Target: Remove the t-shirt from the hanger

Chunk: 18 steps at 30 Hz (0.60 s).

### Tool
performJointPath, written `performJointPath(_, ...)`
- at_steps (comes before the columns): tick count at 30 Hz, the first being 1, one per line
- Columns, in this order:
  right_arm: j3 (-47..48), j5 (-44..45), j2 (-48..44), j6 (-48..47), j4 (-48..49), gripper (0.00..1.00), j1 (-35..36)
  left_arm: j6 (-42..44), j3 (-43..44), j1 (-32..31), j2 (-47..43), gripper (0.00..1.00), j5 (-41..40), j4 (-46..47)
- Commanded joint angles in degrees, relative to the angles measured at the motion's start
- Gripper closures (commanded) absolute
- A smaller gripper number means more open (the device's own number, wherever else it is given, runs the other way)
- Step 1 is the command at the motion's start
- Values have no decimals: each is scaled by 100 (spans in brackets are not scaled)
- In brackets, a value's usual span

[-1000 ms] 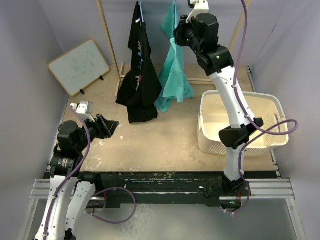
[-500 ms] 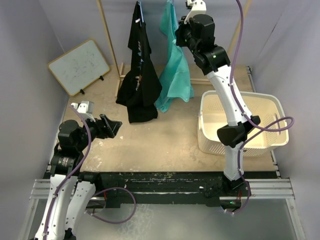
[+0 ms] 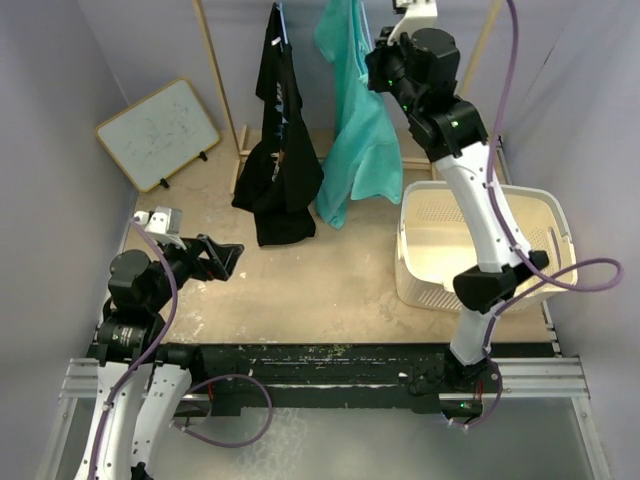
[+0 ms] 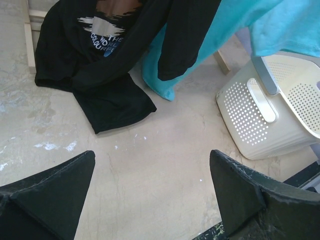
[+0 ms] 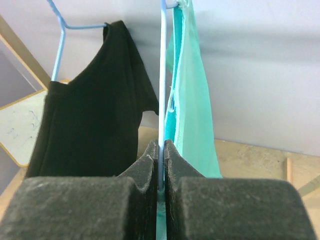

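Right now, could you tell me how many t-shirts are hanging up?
2: the black t-shirt hangs left; the teal t-shirt hangs right, its hanger pinched in the right gripper. None looks hidden.

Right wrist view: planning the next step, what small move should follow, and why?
Probably raise the left gripper toward the hem of the teal t-shirt: the right gripper is shut on the blue hanger, the shirt hangs from it, and the left jaws stand open.

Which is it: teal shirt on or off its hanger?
On. The teal shirt hangs from the top of the blue hanger wire, which the right pincer is shut on.
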Motion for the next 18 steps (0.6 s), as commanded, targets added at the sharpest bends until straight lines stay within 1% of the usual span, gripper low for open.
performJointPath(1, -181, 126, -873, -19, 801, 100, -6, 135, 196, 3, -74, 1, 182, 367)
performJointPath(4, -292, 9, -1278, 33, 572, 100, -6, 161, 185, 4, -120, 1, 293, 428)
performJointPath(6, -613, -98, -1668, 62, 646, 100, -6, 167, 174, -2, -148, 1, 380, 478)
performJointPath(8, -906, -413, -2034, 162, 641, 100, -6, 179, 181, 2, -161, 1, 513, 533)
performJointPath(10, -959, -541, -2275, 269, 550, 100, -6, 195, 194, 3, -166, 1, 703, 639)
performJointPath(13, -1137, -1039, -2676, 479, 147, 100, -6, 104, 216, 3, -197, 1, 855, 962)
performJointPath(15, -1553, -1392, -3048, 593, -47, 100, -6, -87, 282, 3, -192, 1, 869, 1266)
performJointPath(18, -2238, -1876, -3677, 711, -281, 100, -10, -146, 729, 3, 75, 1, 980, 1545)
